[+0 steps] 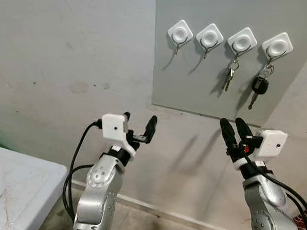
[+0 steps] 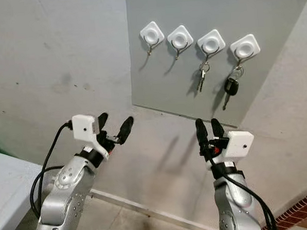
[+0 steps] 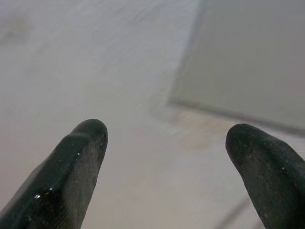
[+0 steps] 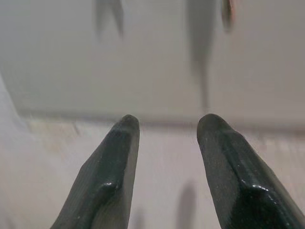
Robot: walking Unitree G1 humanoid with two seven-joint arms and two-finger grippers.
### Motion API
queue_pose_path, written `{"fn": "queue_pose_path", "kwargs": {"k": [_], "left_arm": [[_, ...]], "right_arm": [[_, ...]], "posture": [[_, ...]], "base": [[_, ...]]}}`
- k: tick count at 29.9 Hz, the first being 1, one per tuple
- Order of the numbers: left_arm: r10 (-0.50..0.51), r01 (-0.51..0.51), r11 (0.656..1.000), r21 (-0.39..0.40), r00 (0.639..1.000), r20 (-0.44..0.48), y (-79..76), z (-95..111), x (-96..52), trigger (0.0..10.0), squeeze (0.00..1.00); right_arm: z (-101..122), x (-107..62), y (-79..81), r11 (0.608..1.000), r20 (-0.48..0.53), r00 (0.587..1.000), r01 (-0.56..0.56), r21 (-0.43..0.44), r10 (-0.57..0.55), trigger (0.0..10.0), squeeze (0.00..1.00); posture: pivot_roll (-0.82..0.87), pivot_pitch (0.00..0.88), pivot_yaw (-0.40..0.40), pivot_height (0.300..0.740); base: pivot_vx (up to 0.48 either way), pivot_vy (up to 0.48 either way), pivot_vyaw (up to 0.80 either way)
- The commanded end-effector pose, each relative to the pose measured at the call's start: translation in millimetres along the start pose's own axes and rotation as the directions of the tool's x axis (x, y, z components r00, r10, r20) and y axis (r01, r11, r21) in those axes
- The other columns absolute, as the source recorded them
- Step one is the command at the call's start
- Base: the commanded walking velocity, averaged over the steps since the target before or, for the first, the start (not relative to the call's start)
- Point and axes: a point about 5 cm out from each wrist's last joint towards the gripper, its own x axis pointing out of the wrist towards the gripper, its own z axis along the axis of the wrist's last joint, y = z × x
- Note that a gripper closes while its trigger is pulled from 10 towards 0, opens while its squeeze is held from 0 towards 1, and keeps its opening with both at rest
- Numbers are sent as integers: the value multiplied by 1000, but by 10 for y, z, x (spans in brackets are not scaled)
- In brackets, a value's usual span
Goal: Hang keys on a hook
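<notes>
Both grippers empty, fingers spread: left gripper (image 1: pixel 139 127) at 7 o'clock, right gripper (image 1: pixel 234 131) at 5. Silver keys (image 1: pixel 229 76) and black-headed car key (image 1: pixel 257 88) hang on white square wall hooks (image 1: pixel 242 40) at 1 o'clock. Hanging looks done; two hooks bare.

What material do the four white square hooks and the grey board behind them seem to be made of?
The four white square hooks look like glossy moulded plastic with thin metal wire prongs, judging by their smooth shine. The grey board looks like matt painted sheet, metal or plastic; its flat, even surface leaves that open.
</notes>
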Motion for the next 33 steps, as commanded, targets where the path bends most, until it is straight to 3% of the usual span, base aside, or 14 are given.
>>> {"fn": "queue_pose_path", "kwargs": {"k": [1,17,24,33], "left_arm": [[54,-54,998,-11,998,-25,105,-117,-58,10000,0],[111,-111,994,12,985,-128,278,-562,-311,10000,0],[106,-104,994,18,987,-119,271,-581,-300,10000,0],[64,-60,997,49,994,-89,276,-498,-184,10000,0]], "right_arm": [[-125,-66,-49,999,-51,998,38,-14,-39,10000,0],[-521,-308,-142,992,-215,973,65,-105,-86,10000,0],[-552,-345,-153,990,-221,971,59,-129,-87,10000,0],[-542,-294,-174,987,-216,973,45,-157,-79,10000,0]], "posture": [[-11,41,-4,740],[-7,3,-3,740],[-9,0,-4,740],[-10,0,-2,740]], "base": [[0,0,0],[0,0,0],[0,0,0],[0,0,706]]}}
